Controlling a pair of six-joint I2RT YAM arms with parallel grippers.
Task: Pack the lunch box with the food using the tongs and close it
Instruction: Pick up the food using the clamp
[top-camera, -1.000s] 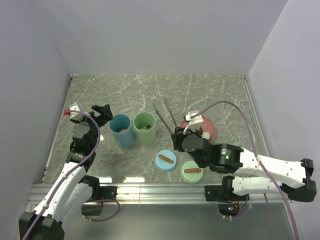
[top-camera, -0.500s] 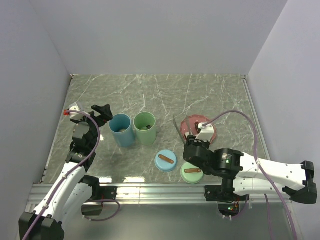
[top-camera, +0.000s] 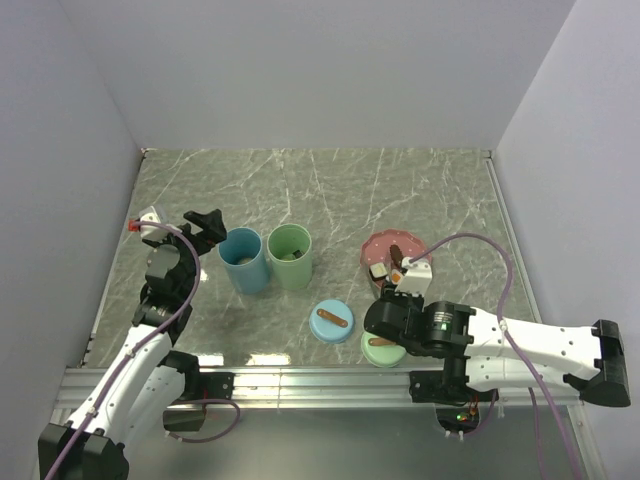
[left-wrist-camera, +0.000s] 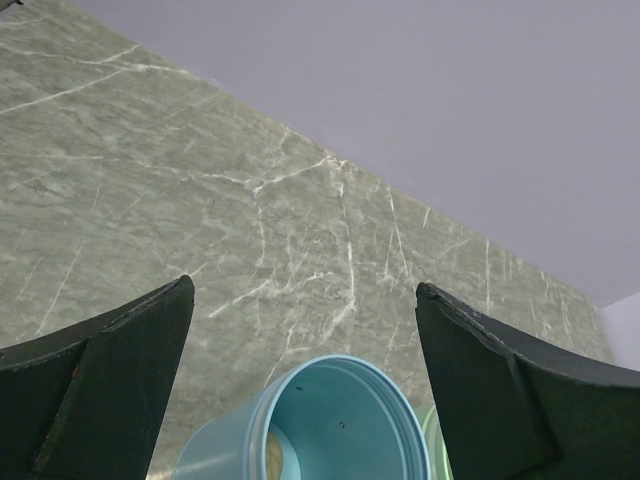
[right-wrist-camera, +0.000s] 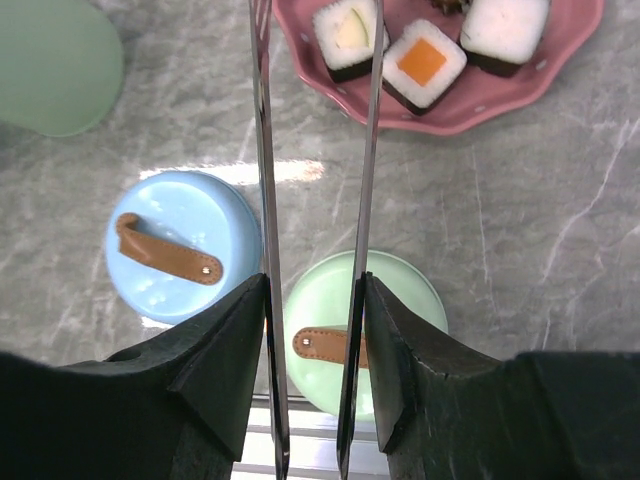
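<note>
I find the right gripper (right-wrist-camera: 315, 330) part-closed on both arms of the tongs (right-wrist-camera: 262, 150), their long axis running straight ahead over the pink plate (right-wrist-camera: 470, 112), the green-centred sushi square (right-wrist-camera: 343, 35) between the arms, the orange-topped piece (right-wrist-camera: 424, 62) just right, and the left gripper (left-wrist-camera: 302, 300) open, well apart.

This looks like a robotics lab test cell, not a home. Plain pale walls (top-camera: 320, 80) close three sides of a green marble-pattern surface (top-camera: 300, 180). At the near edge of the surface, an aluminium rail (top-camera: 300, 378) carries a white left arm (top-camera: 120, 375) and right arm (top-camera: 540, 340), with a loose purple cable (top-camera: 470, 237).
</note>
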